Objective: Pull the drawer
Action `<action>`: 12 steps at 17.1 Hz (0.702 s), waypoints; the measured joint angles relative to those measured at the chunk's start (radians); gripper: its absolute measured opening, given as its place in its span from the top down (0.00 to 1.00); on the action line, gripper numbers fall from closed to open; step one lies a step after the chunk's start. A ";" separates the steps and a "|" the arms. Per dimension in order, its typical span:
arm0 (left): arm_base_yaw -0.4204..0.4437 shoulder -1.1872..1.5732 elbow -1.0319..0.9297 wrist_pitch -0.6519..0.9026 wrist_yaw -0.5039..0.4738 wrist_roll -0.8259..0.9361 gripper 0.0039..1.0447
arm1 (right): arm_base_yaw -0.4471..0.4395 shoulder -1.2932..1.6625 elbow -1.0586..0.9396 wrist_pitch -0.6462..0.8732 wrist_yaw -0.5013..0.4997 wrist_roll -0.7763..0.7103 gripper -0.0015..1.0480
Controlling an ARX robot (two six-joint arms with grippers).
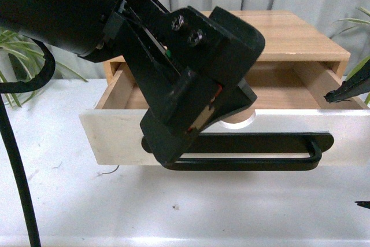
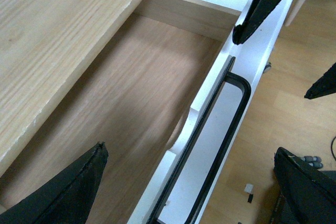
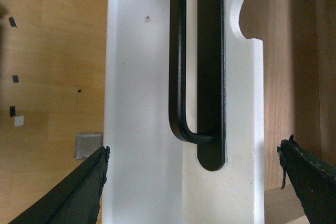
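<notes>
Centre of front view: one drawer (image 1: pixel 115 134) standing pulled out, one black bar handle (image 1: pixel 260 153) across white front. Two grippers, left gripper (image 2: pixel 190 150) and right gripper (image 3: pixel 194 148), both spread wide, holding nothing.

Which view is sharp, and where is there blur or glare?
Right wrist view: sharp, the handle crisp on the drawer front. Left wrist view: the drawer's floor looks smeared. Front view: the left arm looms close; the white table looks washed out.
</notes>
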 joint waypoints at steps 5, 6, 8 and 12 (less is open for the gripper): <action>0.075 -0.018 -0.007 0.064 -0.001 -0.110 0.06 | -0.061 -0.021 0.027 0.076 -0.091 0.162 0.06; 0.102 -0.026 -0.010 0.084 -0.004 -0.149 0.06 | -0.075 -0.032 0.028 0.114 -0.109 0.218 0.06; 0.177 -0.033 -0.011 0.126 -0.038 -0.253 0.06 | -0.103 -0.040 0.029 0.238 -0.104 0.369 0.06; 0.410 -0.053 -0.100 0.223 -0.178 -0.610 0.06 | -0.183 0.017 0.021 0.524 0.219 0.991 0.06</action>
